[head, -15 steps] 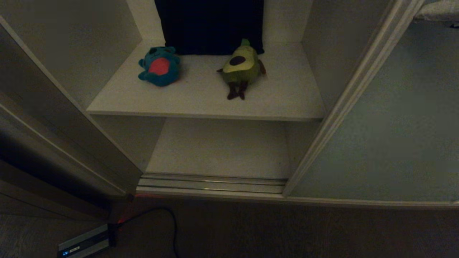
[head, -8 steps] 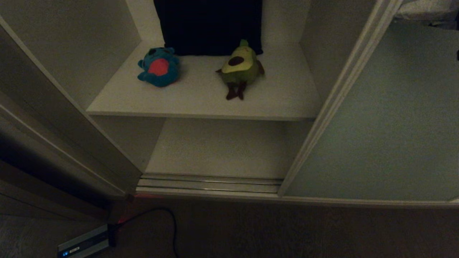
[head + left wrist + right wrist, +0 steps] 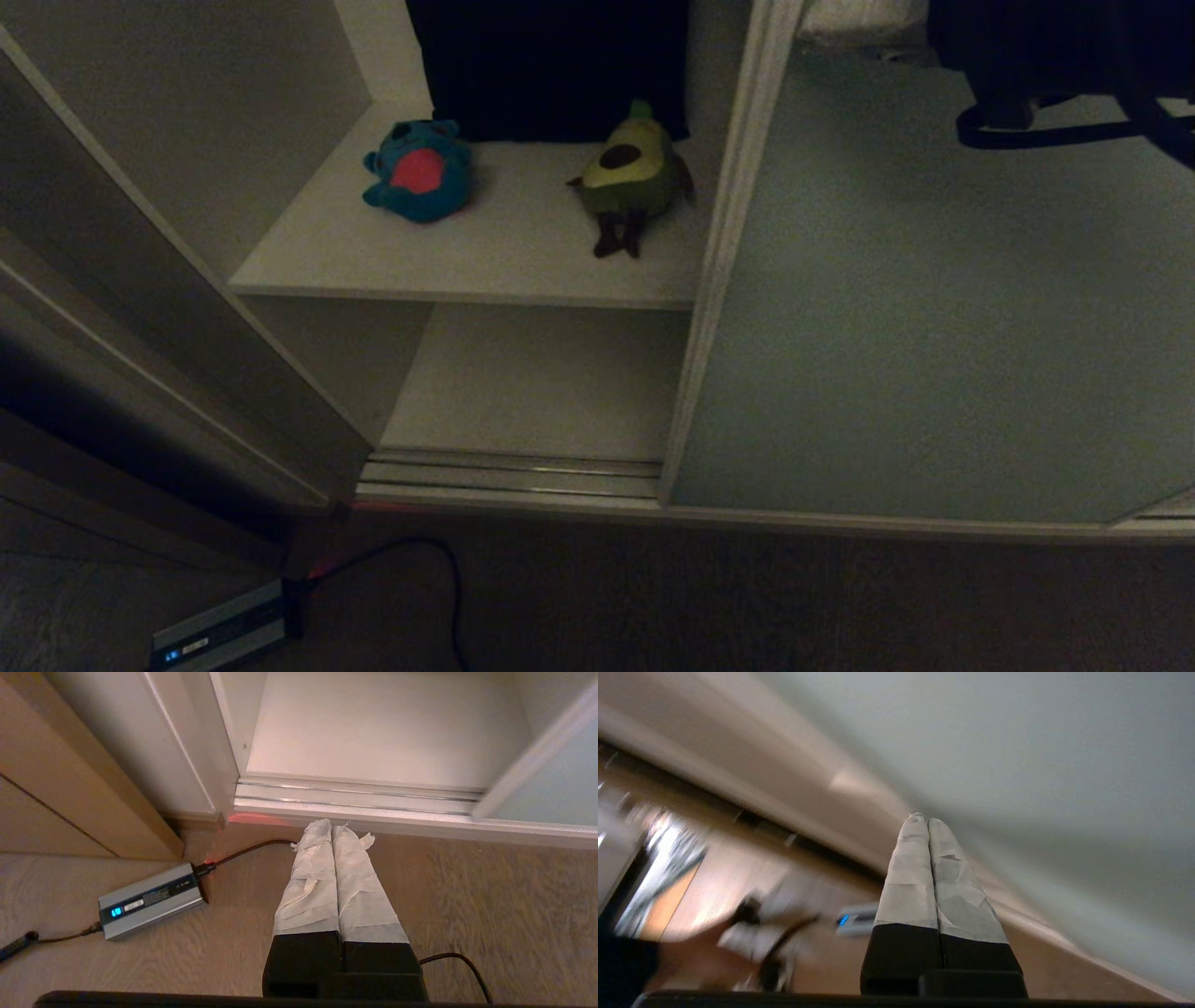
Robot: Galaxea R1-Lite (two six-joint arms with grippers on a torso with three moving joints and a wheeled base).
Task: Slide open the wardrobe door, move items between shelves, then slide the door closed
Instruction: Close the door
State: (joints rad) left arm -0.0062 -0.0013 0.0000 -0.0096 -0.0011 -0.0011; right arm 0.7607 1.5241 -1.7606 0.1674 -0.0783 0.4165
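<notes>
door: sliding wardrobe door (image 3: 934, 308) covers the right part of the opening, frame edge just beside the avocado toy (image 3: 630, 173) | teal monster toy (image 3: 417, 171) and avocado on upper shelf (image 3: 392, 266) | right gripper (image 3: 928, 820) jaws closed, empty, at the door panel | left gripper (image 3: 331, 825) jaws closed, empty, above the floor (image 3: 490, 905)

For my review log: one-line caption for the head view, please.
Half-open sliding wardrobe door beside teal monster and avocado plush on the upper shelf.
</notes>
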